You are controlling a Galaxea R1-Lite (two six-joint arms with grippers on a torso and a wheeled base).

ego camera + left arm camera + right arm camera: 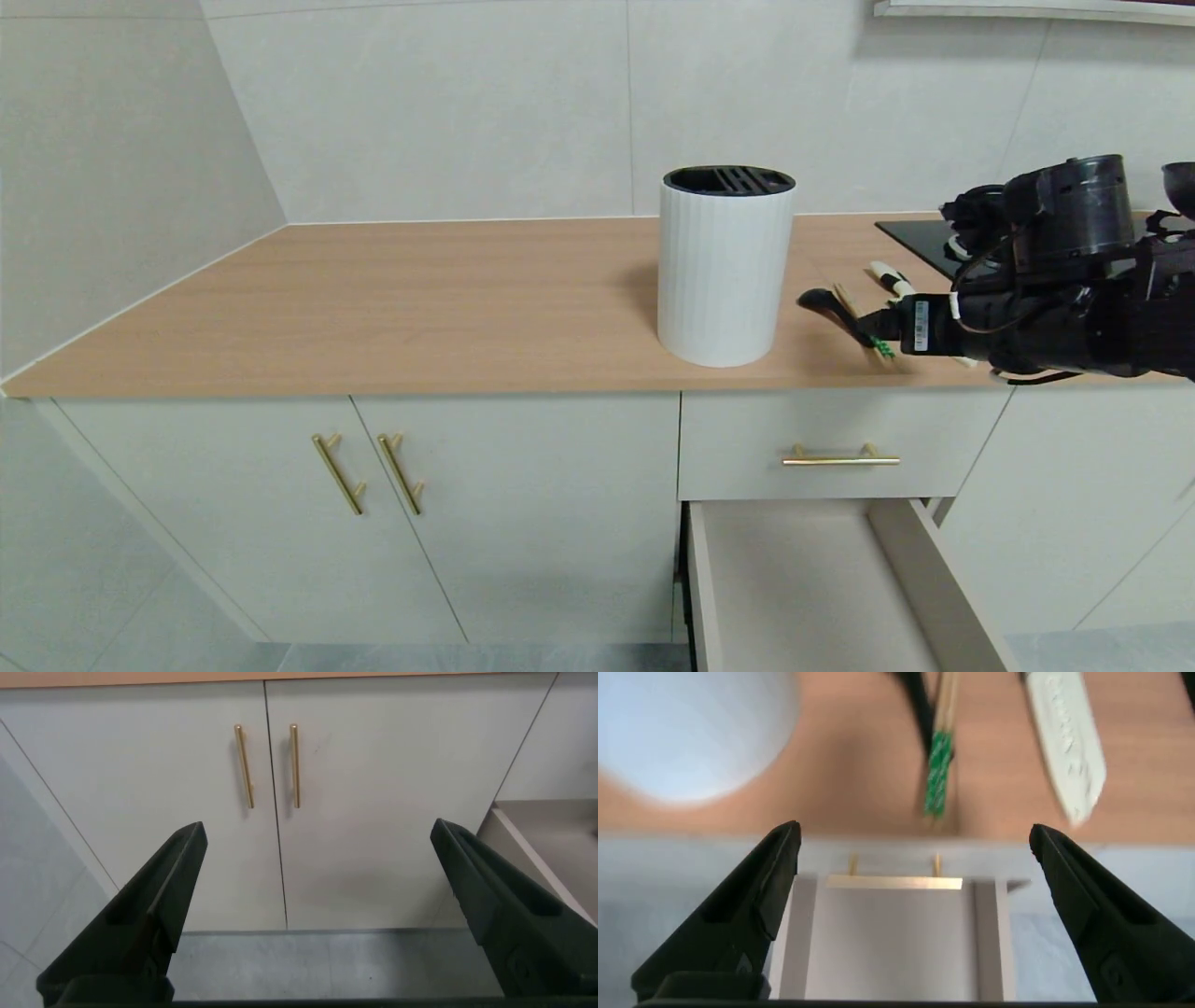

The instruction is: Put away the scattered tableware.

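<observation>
Right gripper [912,859] hangs wide open and empty over the counter's [420,308] front edge. Chopsticks [939,761], black spoon [822,301] and white utensil [1069,737] lie beside the white holder [724,266]. Left gripper [318,840] gapes wide before 2 cabinet doors [374,840].

The right arm [1074,289] is extended in from the right and held roughly level, over the counter's front edge, well behind the pulled-out drawer's front. The arm's dark wrist housing is turned uppermost. The right gripper [913,845] is carried at the arm's end, higher than the drawer. Its jaws are spread wide apart, and the drawer is framed between them in the right wrist view. The left gripper [318,840] is held low, to the left of the drawer, with a corner of the drawer seen beyond one jaw. Its jaws are likewise spread wide apart.
</observation>
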